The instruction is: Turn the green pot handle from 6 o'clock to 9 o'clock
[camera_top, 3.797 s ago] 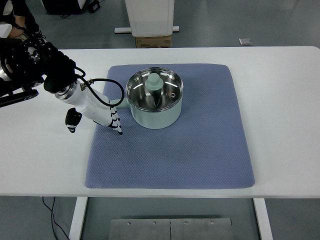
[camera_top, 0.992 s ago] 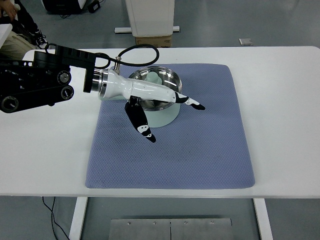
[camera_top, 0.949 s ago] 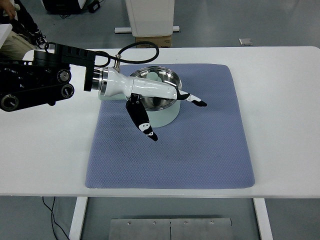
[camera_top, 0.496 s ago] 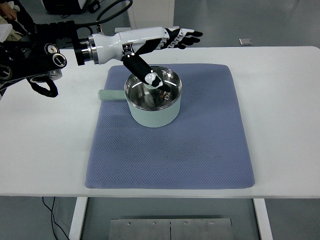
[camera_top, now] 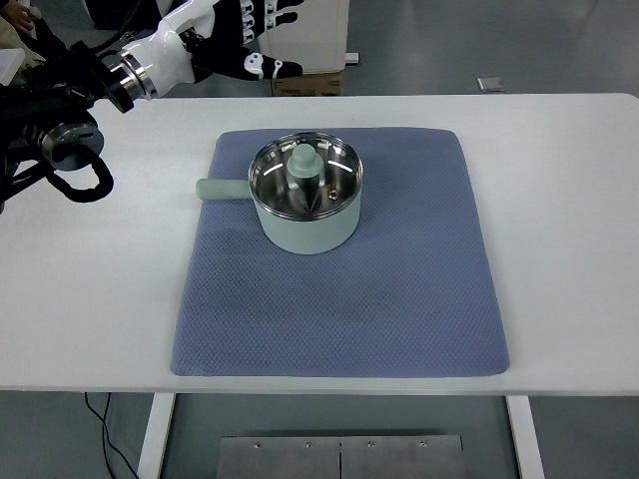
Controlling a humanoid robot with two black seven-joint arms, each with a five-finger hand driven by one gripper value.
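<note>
We see the green pot [camera_top: 306,212] on the blue mat [camera_top: 399,289], handle [camera_top: 222,189] pointing left. Our left hand [camera_top: 247,30] hangs at the table's [camera_top: 569,200] far edge, fingers spread, empty.

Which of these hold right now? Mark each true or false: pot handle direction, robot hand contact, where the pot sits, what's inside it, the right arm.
1. The green pot has its handle pointing to the picture's left. True.
2. The left robot hand grips the handle. False: it is raised near the top edge, clear of the pot.
3. The pot stands on the blue mat. True.
4. The pot is empty. False: a green knobbed piece sits inside.
5. The right arm is over the mat. False: it is not in view.
</note>
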